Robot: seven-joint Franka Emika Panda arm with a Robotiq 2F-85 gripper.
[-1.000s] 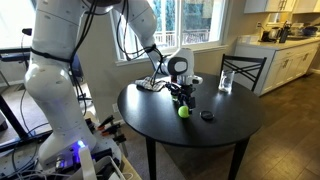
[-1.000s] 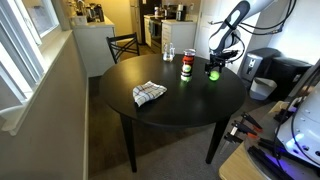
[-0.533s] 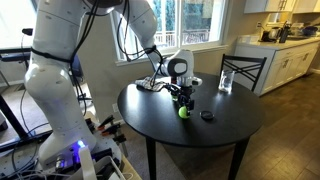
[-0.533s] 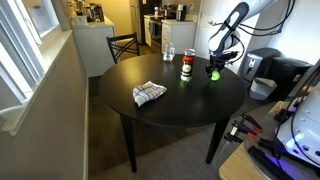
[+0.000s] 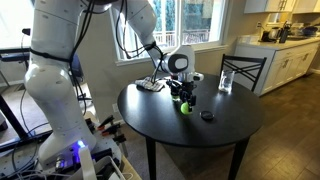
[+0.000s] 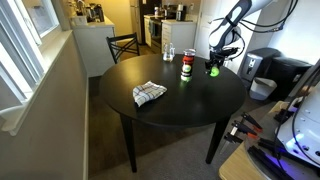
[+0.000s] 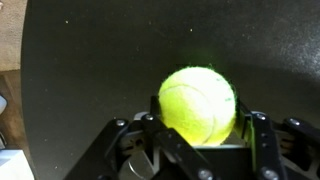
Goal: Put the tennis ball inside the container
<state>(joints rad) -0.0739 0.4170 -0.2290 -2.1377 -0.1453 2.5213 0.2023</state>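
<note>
Tennis ball (image 7: pixel 198 102) sits pinched in my gripper (image 7: pixel 203 118), the fingers drawn in to about its width and pressing its flanks at 9 and 3 o'clock in the wrist view, with only the dark table (image 7: pixel 80 60) behind it. In an exterior view the tennis ball is close over the tabletop near the table's edge. I cannot tell whether it is clear of the surface. The container (image 6: pixel 186 65) stands just beside it at about 9 o'clock, and the drinking glass (image 6: pixel 167 53) is farther off toward 10 o'clock. My worry is the fit. That mouth looks barely wider than the ball, so if I come over it a little off centre the ball could perch on the rim or bounce off. It could then roll across the round top and over the edge. A low carry could knock the tall, narrow container over with my fingers or the ball. The fuzzy nap could also slip if my squeeze is light. The black disc (image 5: pixel 207 115) lies well apart at roughly 4 o'clock of the ball and out of the path. The container carries a dark band, but any lettering on it is too small to read.
</note>
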